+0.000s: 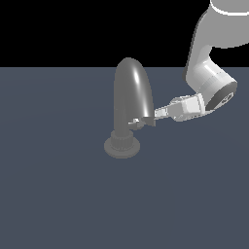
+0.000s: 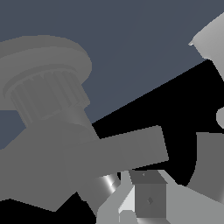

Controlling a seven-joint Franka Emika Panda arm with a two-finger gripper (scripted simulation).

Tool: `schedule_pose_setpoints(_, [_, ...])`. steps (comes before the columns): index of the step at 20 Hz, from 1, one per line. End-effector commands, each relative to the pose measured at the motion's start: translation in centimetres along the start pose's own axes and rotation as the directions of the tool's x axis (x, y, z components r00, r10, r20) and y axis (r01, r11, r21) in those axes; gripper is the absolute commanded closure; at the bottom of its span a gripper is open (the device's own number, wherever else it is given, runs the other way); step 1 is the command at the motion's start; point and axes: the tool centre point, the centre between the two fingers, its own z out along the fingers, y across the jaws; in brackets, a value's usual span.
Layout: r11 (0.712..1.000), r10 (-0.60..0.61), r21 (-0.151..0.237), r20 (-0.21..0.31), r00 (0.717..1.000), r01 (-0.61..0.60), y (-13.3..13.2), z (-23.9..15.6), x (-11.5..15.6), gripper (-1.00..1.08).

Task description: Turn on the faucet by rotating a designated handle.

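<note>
The faucet (image 1: 130, 92) is a dark grey arched body on a ribbed collar and a round base (image 1: 122, 147), standing mid-scene. The handle (image 1: 137, 120), a flat grey lever, sticks out from the side of the faucet's body. My gripper (image 1: 156, 114) reaches in from the exterior view's right, its narrow tip close beside the handle; touching or apart is unclear. Its fingers look pressed together with nothing between them. In the wrist view the faucet (image 2: 57, 162) and its collar (image 2: 43, 94) take up mainly the left of the frame. A flat grey bar, likely the handle (image 2: 107, 183), lies next to my gripper (image 2: 148, 192).
The faucet stands on a flat dark blue-grey floor (image 1: 58, 194). My white arm (image 1: 209, 78) comes down from the upper part of the exterior view's right. Nothing else stands on the floor.
</note>
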Motion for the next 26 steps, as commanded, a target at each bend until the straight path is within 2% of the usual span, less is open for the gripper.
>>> schedule_pose_setpoints(1, [0.999,0.04,0.006,0.015,0.999,-0.04,-0.8,0.1,3.8,1.08])
schedule_pose_setpoints(7, [0.999,0.051,0.005,0.02,0.998,-0.051,-1.7,0.1,6.8,1.08])
schedule_pose_setpoints(8, [1.0,-0.016,-0.005,-0.003,1.0,0.016,-1.3,0.0,2.1,1.08])
schedule_pose_setpoints(26, [1.0,0.03,0.002,0.013,0.999,-0.03,-5.5,0.1,6.6,1.08])
